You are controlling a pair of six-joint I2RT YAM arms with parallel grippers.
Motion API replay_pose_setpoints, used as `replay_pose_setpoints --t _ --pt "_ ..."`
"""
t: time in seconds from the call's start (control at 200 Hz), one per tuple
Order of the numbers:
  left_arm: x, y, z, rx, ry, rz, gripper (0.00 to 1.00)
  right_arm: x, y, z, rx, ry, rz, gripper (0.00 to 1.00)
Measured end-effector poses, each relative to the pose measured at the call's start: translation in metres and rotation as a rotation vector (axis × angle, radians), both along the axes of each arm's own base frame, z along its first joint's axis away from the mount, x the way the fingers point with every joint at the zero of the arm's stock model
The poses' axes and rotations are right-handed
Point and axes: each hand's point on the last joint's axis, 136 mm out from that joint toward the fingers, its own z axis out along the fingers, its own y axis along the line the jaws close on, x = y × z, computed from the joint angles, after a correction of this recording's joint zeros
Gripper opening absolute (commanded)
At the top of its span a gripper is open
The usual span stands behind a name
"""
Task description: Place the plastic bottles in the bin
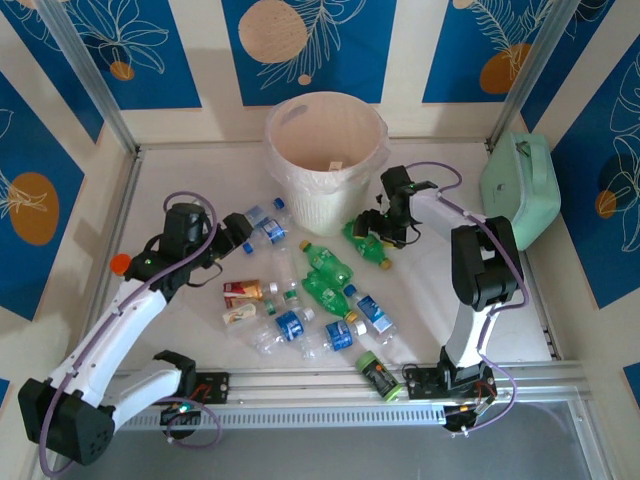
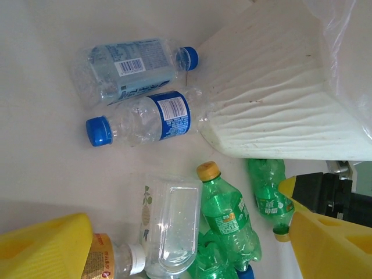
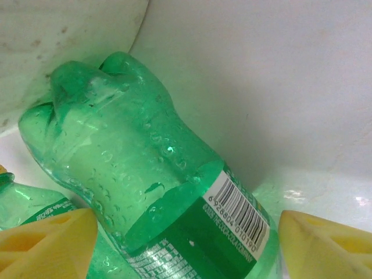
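The bin [image 1: 325,150] stands at the back middle of the table, lined with a clear bag. Plastic bottles lie scattered in front of it: green ones [image 1: 325,270], blue-labelled clear ones [image 1: 290,325] and a red-labelled one [image 1: 243,292]. My right gripper [image 1: 378,228] is down beside the bin, open, its yellow fingers on either side of a lying green bottle [image 3: 145,174]. My left gripper [image 1: 243,232] is open just left of two blue-capped bottles [image 2: 145,119]. Between its fingertips [image 2: 186,250] lie a clear bottle [image 2: 171,226] and a yellow-capped green bottle [image 2: 229,215].
A mint-green case [image 1: 522,185] leans at the right wall. A dark cylinder with a green cap [image 1: 378,377] lies near the front rail. The bin's wall [image 2: 279,87] rises close to both grippers. Walls enclose the table on three sides.
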Motion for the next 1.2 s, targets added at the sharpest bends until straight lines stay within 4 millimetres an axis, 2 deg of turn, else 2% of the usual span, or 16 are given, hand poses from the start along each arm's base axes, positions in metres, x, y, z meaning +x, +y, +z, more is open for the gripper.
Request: replay_pose_setpoints --t 0.185,0.4,0.705,0.885,1.0,1.201 --pt "0.000 0.001 0.000 -0.009 0.002 0.001 0.87 -0.007 0.009 -0.004 -0.009 0.012 0.022 0.82" --pt "0.000 0.000 -0.001 -0.014 0.002 -0.004 0.87 -0.021 0.005 -0.017 -0.022 0.062 0.012 0.84" --pt "0.000 -0.001 -0.004 -0.021 0.006 -0.004 0.87 -0.036 0.000 -0.029 -0.035 0.116 -0.008 0.70" --pt "0.001 -0.001 -0.003 -0.024 0.002 -0.001 0.87 -0.037 -0.002 -0.028 -0.035 0.116 -0.019 0.64" --pt "0.001 -0.001 -0.003 -0.024 0.002 -0.001 0.87 -0.044 -0.005 -0.026 -0.038 0.117 -0.024 0.60" --pt "0.001 -0.001 -0.004 -0.022 0.004 -0.002 0.87 -0.051 -0.010 -0.006 -0.032 0.080 -0.034 0.56"
